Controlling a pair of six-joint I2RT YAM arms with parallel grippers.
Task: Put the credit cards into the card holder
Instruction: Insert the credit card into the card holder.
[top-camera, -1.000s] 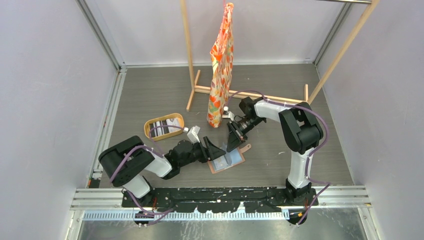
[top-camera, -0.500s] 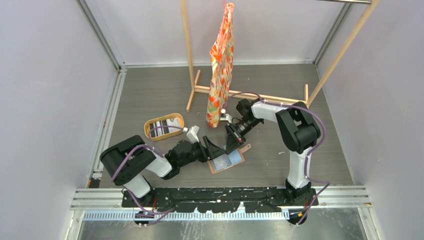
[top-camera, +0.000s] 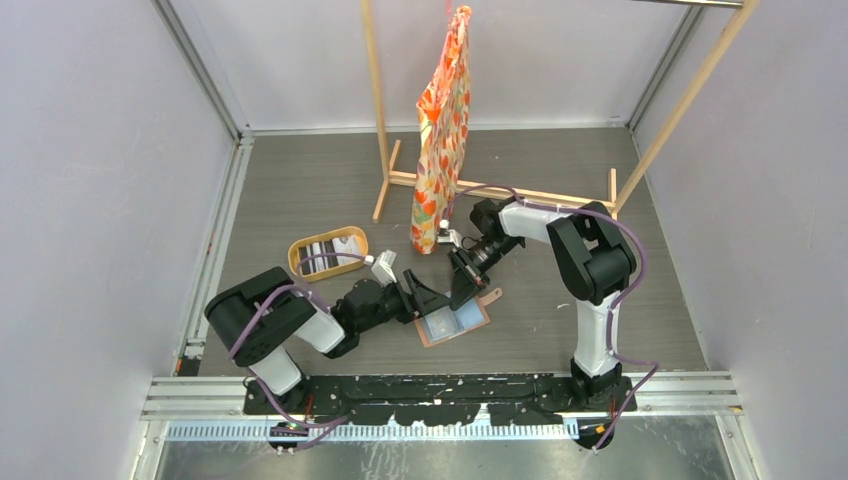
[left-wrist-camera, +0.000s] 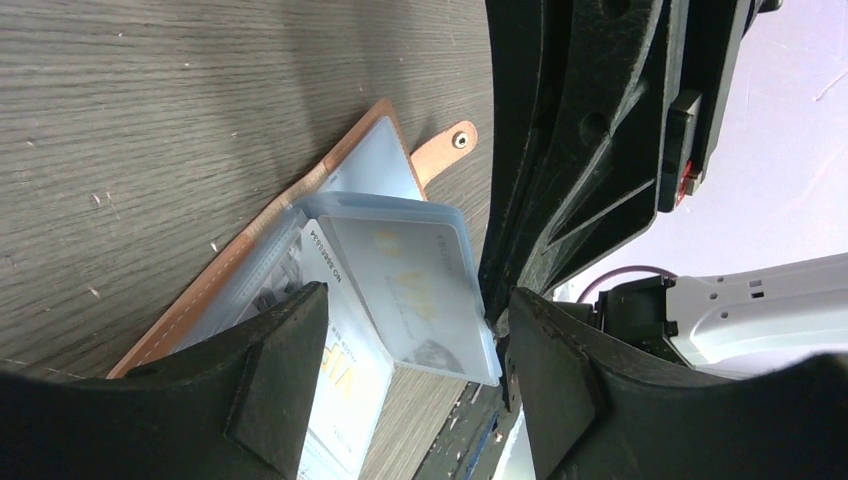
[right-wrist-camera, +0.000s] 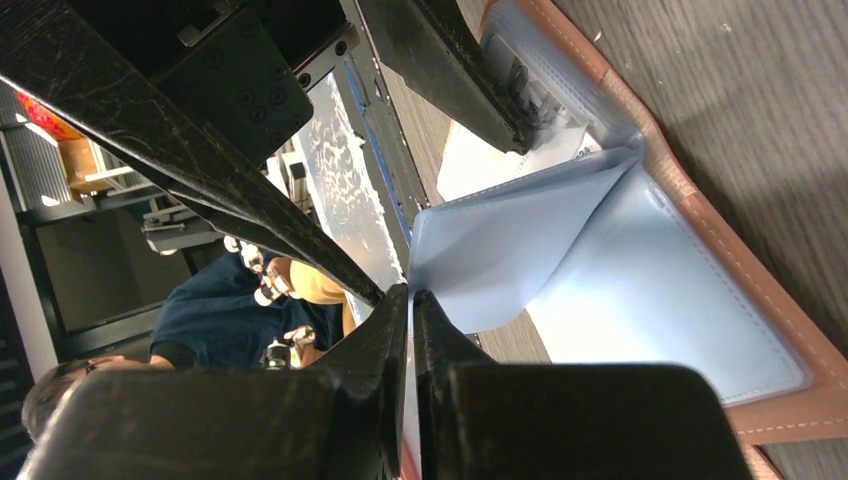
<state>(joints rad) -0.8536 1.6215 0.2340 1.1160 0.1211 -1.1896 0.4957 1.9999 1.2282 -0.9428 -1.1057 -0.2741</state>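
Observation:
The salmon-brown card holder (top-camera: 478, 322) lies open on the table, snap tab (left-wrist-camera: 445, 150) pointing away. A light credit card (left-wrist-camera: 345, 395) with gold lettering sits in a clear sleeve. Another pale card (left-wrist-camera: 405, 275) is in a sleeve leaf that stands lifted off the holder. My right gripper (right-wrist-camera: 411, 300) is shut on the free edge of that grey-blue leaf (right-wrist-camera: 500, 250). My left gripper (left-wrist-camera: 415, 340) hangs open right over the holder's far left side, its fingers (left-wrist-camera: 275, 390) either side of the leaf without touching it. More cards (top-camera: 330, 249) lie in the oval tray.
The yellow-rimmed oval tray (top-camera: 296, 262) sits beyond the left arm. Behind the holder a wooden rack (top-camera: 500, 189) carries a hanging orange patterned bag (top-camera: 442, 130). Grey walls close in the table on three sides.
The right arm has shifted a little to the left with the sleeve leaf pinched in its jaws. The left gripper has widened slightly and stays over the holder.

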